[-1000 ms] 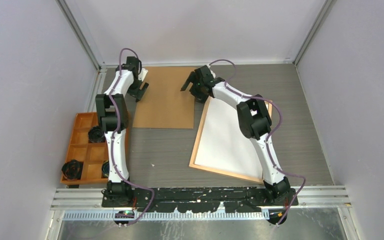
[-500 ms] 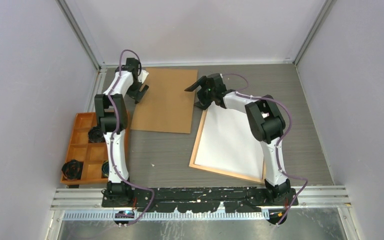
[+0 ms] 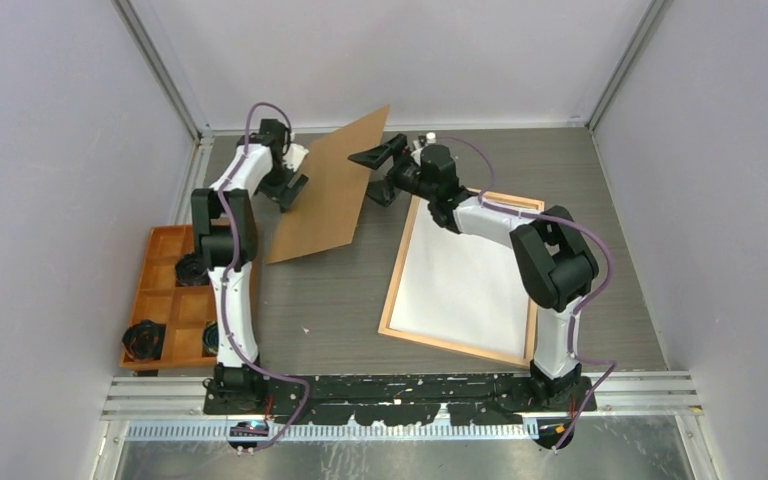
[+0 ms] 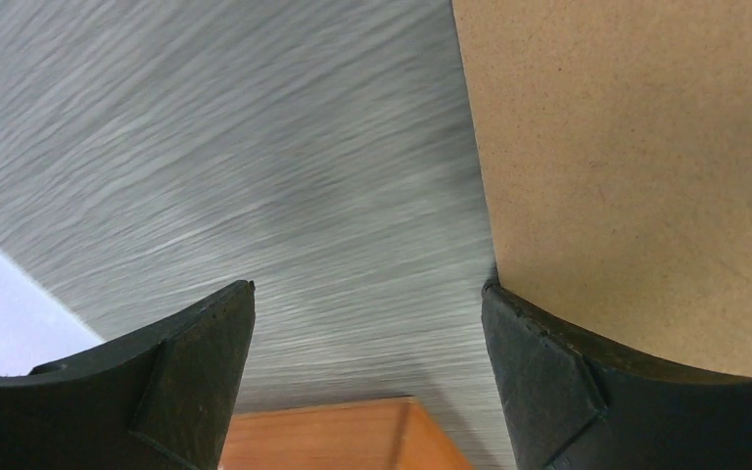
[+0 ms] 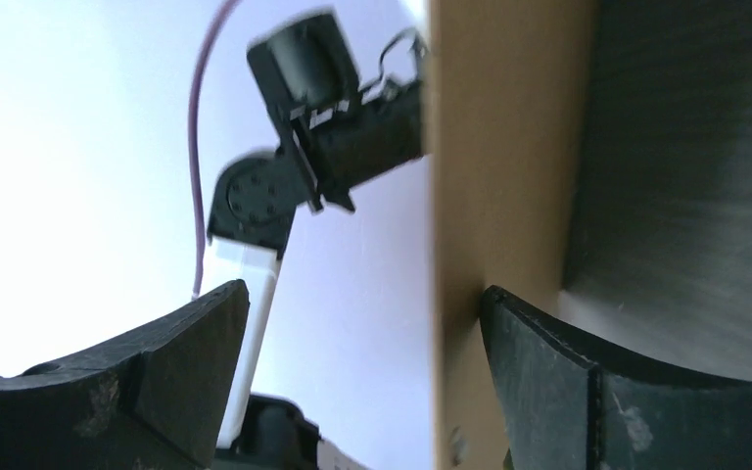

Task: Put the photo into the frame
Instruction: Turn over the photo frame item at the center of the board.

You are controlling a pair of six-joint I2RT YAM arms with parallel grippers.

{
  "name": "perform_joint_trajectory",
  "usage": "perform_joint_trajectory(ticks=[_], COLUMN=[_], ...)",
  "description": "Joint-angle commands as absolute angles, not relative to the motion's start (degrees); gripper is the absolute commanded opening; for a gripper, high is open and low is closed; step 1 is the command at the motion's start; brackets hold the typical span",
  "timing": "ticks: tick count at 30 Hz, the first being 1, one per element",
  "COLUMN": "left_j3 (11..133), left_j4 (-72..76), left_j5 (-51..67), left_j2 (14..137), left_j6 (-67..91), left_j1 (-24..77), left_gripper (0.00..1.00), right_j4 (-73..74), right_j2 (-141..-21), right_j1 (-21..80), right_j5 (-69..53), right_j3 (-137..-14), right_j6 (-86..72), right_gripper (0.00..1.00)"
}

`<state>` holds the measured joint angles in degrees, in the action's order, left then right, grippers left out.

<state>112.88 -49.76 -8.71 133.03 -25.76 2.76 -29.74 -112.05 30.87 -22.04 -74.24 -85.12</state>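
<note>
Since photo (image 3: 460, 285) lies white-side-up in frame (image 3: 391, 290), backing board (image 3: 325, 195): tipped up at 11 o'clock, likely to cover it.
Right gripper (image 3: 372, 175): jaws apart, propping board's edge.
Left gripper (image 3: 295, 175): jaws apart, bracing opposite edge.

End effector (image 5: 364, 289) spread, brown board (image 5: 494, 196) beside finger (image 5: 587, 392)

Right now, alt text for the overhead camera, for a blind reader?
A brown board tilts up off the table between the left tool and right tool. Beside it a white sheet lies flat in a wooden frame; an orange tray sits far left.
</note>
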Motion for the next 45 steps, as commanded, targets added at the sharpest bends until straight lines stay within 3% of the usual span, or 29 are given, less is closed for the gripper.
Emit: perform_joint_trajectory(ticks=[1, 15, 17, 25, 34, 39, 45], left_j3=[110.3, 108.8, 108.8, 102.5, 97.7, 85.0, 68.4], left_j4=[-54.3, -53.7, -53.7, -52.4, -62.0, -62.8, -55.1], left_j5=[2.8, 1.4, 2.1, 3.6, 19.8, 29.4, 25.0], left_j2=[132.1, 127.0, 125.4, 115.7, 96.5, 80.8, 63.9], left_j6=[-23.9, -24.9, -25.2, -28.1, -35.5, -39.8, -36.4], left_j1=[7.4, 7.5, 7.6, 10.9, 13.1, 14.6, 24.0], left_gripper=[0.89, 0.95, 0.96, 0.99, 1.0, 1.0, 1.0], right_j4=[-34.1, 3.3, 6.1, 10.1, 13.9, 11.7, 10.1], right_j2=[-109.9, -95.2, -93.5, -94.2, -95.2, -95.4, -95.6], right_j1=[33.6, 34.0, 34.0, 34.0, 34.0, 34.0, 34.6], right_j5=[-27.3, -14.4, -12.4, -11.2, -9.7, -9.6, -8.6], right_j3=[-74.1, -75.8, -75.3, -75.7, -80.2, -80.5, -81.7], right_j6=[-85.8, -60.5, -58.6, -57.4, -56.7, -59.3, -63.3], right_gripper=[0.9, 0.7, 0.61, 0.12, 0.01, 0.01, 0.01])
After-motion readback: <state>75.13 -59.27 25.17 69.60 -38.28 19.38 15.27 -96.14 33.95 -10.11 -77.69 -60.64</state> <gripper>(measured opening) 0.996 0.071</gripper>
